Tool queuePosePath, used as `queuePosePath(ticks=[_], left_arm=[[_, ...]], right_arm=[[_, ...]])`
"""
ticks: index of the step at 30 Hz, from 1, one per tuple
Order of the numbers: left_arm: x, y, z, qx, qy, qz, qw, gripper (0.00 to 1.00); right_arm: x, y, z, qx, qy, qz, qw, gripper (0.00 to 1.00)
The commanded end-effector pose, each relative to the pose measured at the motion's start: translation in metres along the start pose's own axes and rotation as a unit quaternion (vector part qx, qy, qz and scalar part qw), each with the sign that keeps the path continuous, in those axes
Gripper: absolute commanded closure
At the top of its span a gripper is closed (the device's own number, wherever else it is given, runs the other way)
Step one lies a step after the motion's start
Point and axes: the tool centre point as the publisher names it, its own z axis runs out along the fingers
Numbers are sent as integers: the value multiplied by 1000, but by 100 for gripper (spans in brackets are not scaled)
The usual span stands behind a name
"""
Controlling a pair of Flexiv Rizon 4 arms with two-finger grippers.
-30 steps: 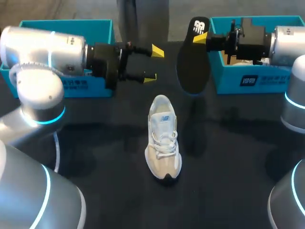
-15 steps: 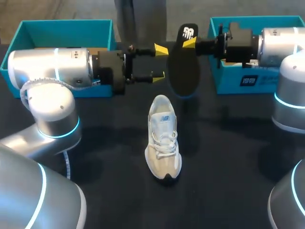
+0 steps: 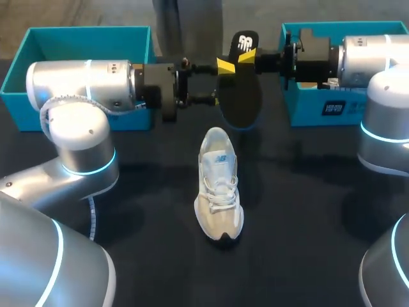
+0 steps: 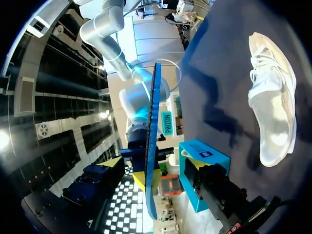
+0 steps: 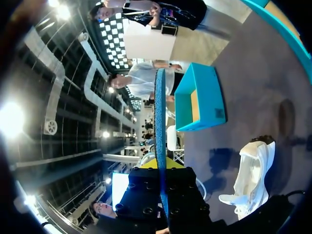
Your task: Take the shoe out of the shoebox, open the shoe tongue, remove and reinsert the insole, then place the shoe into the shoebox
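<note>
Now that the left gripper (image 3: 220,82) has slid in from nine o'clock, jaws wide and empty, it reaches the insole (image 3: 241,96). The right gripper (image 3: 246,59) pinches it; handover likely.

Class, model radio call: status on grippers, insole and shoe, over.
Right gripper shut on insole, held above table. Left gripper open, beside the insole. Shoe upright on table, nothing blocking it.
</note>
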Motion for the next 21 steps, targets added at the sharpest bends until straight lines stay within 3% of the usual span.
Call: queuePosePath(ticks=[1,5,13,16,18,20,21], left_arm=[[0,1,2,3,1,1,1000,18],[-1,-1,4,7,0,1,1000,22],[3,-3,6,6,-11,-3,1000,40],[3,-3,7,10,-11,-2,1000,57],[3,-3,7,11,-8,0,1000,61],[4,-3,6,11,-8,1,1000,75],[4,-3,5,10,-9,1,1000,88]], right_arm=[[0,2,3,3,-3,2,1000,100],[-3,3,8,6,-3,7,1000,100],[-3,6,15,8,-2,7,1000,100],[-2,6,18,9,-1,7,1000,100],[-2,6,18,9,0,7,1000,100],[-2,6,18,8,1,7,1000,100],[-2,6,18,8,2,7,1000,100]])
